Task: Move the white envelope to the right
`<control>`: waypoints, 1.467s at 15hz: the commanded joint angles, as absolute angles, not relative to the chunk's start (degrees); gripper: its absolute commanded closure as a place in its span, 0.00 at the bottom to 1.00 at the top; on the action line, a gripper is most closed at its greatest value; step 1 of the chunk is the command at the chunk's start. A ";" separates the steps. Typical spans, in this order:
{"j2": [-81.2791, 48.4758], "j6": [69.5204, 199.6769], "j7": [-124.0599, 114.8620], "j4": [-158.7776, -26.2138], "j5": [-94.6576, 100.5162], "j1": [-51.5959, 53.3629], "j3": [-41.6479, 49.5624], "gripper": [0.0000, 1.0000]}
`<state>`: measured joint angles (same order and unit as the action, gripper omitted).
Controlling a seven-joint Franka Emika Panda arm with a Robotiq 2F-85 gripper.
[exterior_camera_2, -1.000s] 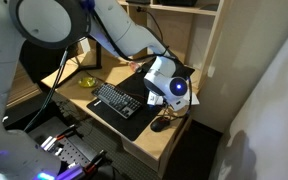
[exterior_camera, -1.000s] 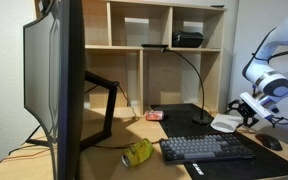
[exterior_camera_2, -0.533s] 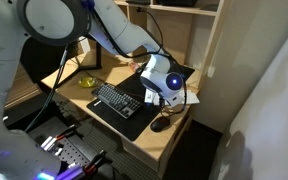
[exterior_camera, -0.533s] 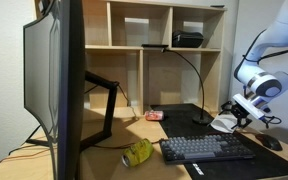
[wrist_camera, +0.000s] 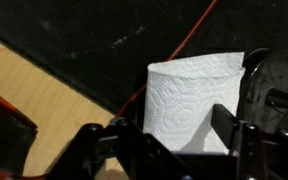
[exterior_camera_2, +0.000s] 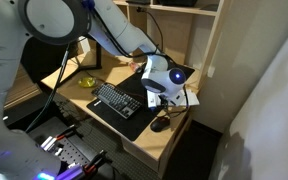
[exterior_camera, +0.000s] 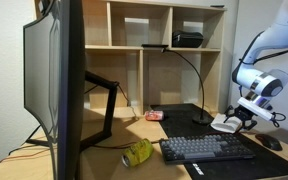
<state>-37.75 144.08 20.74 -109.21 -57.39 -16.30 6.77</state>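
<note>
A light wooden cubby shelf [exterior_camera: 124, 47] fills twelve o'clock in an exterior view, with a pale wall [exterior_camera: 4, 80] at nine o'clock. Toward six o'clock runs a wooden desk [exterior_camera: 99, 158]. A black gooseneck lamp [exterior_camera: 202, 119] stands on it at four o'clock.

White paper towel [wrist_camera: 194, 100], folded, with a honeycomb print. Top edge curved. Over the black mat [wrist_camera: 84, 30], close to the wooden tabletop [wrist_camera: 24, 90].

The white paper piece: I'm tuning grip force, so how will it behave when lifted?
Probably floppy: the white paper piece looks thin, quilted and curved. Likely very light, so a push may crumple it.
</note>
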 commanded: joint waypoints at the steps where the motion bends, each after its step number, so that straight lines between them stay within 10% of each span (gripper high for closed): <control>1: -38.37 147.19 20.77 -109.82 -56.76 -16.46 5.43 0.55; 8: -38.60 150.90 18.54 -109.81 -56.62 -16.81 5.40 0.99; 22: -11.42 115.30 9.30 -114.08 -42.98 -20.91 10.28 1.00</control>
